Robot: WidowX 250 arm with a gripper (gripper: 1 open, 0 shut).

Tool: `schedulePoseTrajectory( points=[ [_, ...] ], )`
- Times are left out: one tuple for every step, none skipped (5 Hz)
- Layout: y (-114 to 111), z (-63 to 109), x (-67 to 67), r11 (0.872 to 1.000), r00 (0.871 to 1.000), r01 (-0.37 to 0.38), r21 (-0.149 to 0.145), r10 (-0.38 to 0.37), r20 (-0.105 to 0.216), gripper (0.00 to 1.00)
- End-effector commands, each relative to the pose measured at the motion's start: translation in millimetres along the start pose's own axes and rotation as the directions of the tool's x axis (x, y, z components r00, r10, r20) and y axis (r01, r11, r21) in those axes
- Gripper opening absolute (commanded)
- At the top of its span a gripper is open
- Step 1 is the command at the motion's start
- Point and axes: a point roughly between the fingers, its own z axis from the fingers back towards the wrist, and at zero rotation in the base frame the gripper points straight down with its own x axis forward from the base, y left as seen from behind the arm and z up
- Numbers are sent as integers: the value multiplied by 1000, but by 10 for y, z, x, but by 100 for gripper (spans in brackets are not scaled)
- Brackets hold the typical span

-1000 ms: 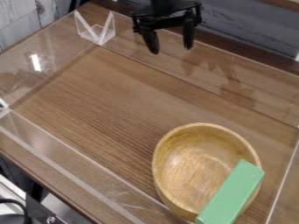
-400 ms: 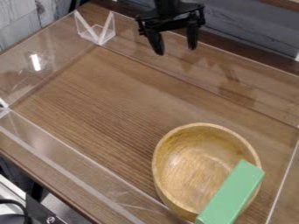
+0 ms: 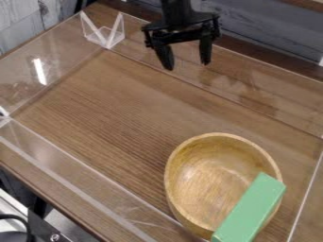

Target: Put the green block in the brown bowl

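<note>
The green block [image 3: 250, 213] is a flat mint-green bar lying tilted across the near right rim of the brown bowl [image 3: 202, 178], one end over the bowl and the other sticking out past its edge. The bowl is round, shallow and wooden, and stands at the lower right of the table. My gripper [image 3: 184, 57] hangs at the top centre, far from both, pointing down. Its black fingers are spread open with nothing between them.
Clear plastic walls [image 3: 51, 66] ring the wooden tabletop [image 3: 113, 123]. A small clear stand [image 3: 104, 30] sits at the back left, just left of the gripper. A dark wall runs behind.
The gripper has dropped a little lower and rolled slightly, its fingers still spread. The block and bowl have not moved.
</note>
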Motion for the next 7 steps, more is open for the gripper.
schedulePoseTrajectory(
  points=[
    [-218, 227, -188, 997, 996, 81, -20, -80, 49, 100],
    [-392, 217, -450, 986, 986, 164, -23, -163, 25, 100],
    [-495, 213, -639, 978, 978, 207, -25, -206, 14, 100],
    [-574, 218, -847, 970, 971, 240, -29, -240, 4, 100],
    [-687, 219, -1117, 958, 959, 284, -32, -285, -4, 100],
    [-801, 202, -1387, 944, 944, 329, -35, -329, -6, 100],
    [-849, 139, -1568, 933, 933, 358, -34, -359, -6, 100]
  ],
)
